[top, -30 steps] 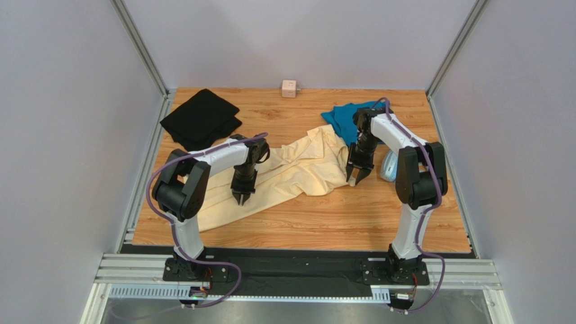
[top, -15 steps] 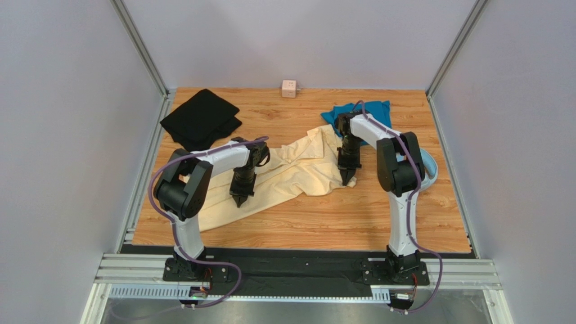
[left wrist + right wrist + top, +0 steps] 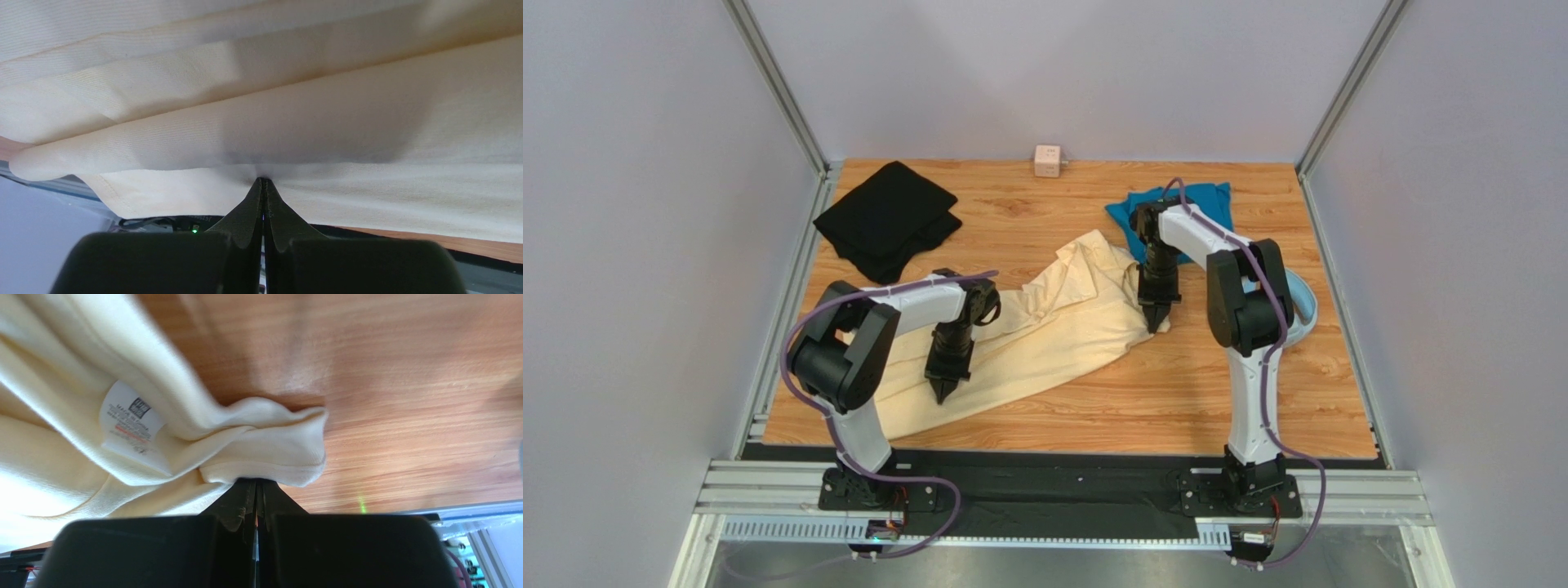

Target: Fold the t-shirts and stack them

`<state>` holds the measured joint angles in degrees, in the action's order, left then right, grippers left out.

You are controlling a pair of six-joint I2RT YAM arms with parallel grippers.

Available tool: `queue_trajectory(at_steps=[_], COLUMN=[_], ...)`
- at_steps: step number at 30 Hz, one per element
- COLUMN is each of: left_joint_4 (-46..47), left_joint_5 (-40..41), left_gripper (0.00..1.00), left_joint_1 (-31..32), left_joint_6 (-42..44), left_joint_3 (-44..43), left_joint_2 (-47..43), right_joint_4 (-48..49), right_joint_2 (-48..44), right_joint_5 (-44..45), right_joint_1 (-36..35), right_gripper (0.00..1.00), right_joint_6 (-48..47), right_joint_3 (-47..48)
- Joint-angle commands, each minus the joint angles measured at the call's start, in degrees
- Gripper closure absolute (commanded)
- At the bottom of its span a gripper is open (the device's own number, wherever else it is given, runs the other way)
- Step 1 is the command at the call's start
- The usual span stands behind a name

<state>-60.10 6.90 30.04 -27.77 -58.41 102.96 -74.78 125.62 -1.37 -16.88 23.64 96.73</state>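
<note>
Wooden tabletop (image 3: pixel 1161 410), grey walls (image 3: pixel 634 245); left tool (image 3: pixel 939 390), right tool (image 3: pixel 1157 324) tight on cream t-shirt (image 3: pixel 1063 328).

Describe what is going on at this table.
Two robot arms are working on the large pale cream-yellow cloth t-shirt, which lies rumpled across the wooden table. The left hand is shut on its near edge and the right hand is shut on a bunched corner. The black cloth t-shirt lies folded at the far left; the teal blue cloth t-shirt sits crumpled at the far right.
</note>
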Motion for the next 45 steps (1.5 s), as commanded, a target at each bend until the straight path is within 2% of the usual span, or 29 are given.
queue_trajectory(at_steps=[1, 4, 16, 21, 26, 31, 36, 39, 42, 45], left_joint_4=[4.9, 3.9, -2.7, -4.3, -6.3, -7.1, -4.9, -3.8, -3.0, -2.0], left_joint_5=[-3.9, -6.5, -6.2, -5.4, -4.3, -5.0, -6.5, -7.6, -7.9, -8.4], left_gripper=[1.0, 1.0, 1.0, 1.0, 1.0, 0.92, 0.91, 0.92, 1.0, 1.0], left_joint_1=[0.4, 0.4, 0.5, 0.5, 0.5, 0.5, 0.6, 1.0, 1.4, 1.9], left_joint_6=[-4.7, -6.9, -13.4, -13.9, -11.8, -8.8, -6.9, -6.1, -5.2, -4.8], left_joint_3=[7.6, 8.1, 10.7, 9.6, 4.0, -4.9, -9.7, -11.6, -13.6, -14.7], left_joint_2=[-1.9, -5.0, -8.4, -10.0, -9.5, -7.5, -3.7, -0.1, 3.0, 5.3], right_joint_4=[1.0, -0.8, -4.8, -2.4, 3.8, 3.7, 4.9, 4.7, 5.2, 5.0], right_joint_2=[1.6, 4.5, 14.3, 8.2, 1.5, 2.9, 4.4, 7.2, 9.6, 11.7], right_joint_5=[2.2, -0.4, -1.5, 1.3, -4.4, -8.5, -10.0, -9.9, -9.7, -9.0], right_joint_1=[0.4, 0.3, 0.0, 0.4, 0.4, 0.2, -1.5, -2.4, -3.2, -4.0], right_gripper=[1.0, 1.0, 1.0, 1.0, 0.95, 0.94, 0.92, 0.93, 0.96, 0.98], right_joint_6=[-2.7, -3.8, -0.4, 0.6, 1.0, 1.1, 1.2, 1.6, 1.5, 0.7], right_joint_3=[5.5, 11.0, 30.6, 27.7, 21.9, 22.6, 23.2, 24.0, 24.0, 24.5])
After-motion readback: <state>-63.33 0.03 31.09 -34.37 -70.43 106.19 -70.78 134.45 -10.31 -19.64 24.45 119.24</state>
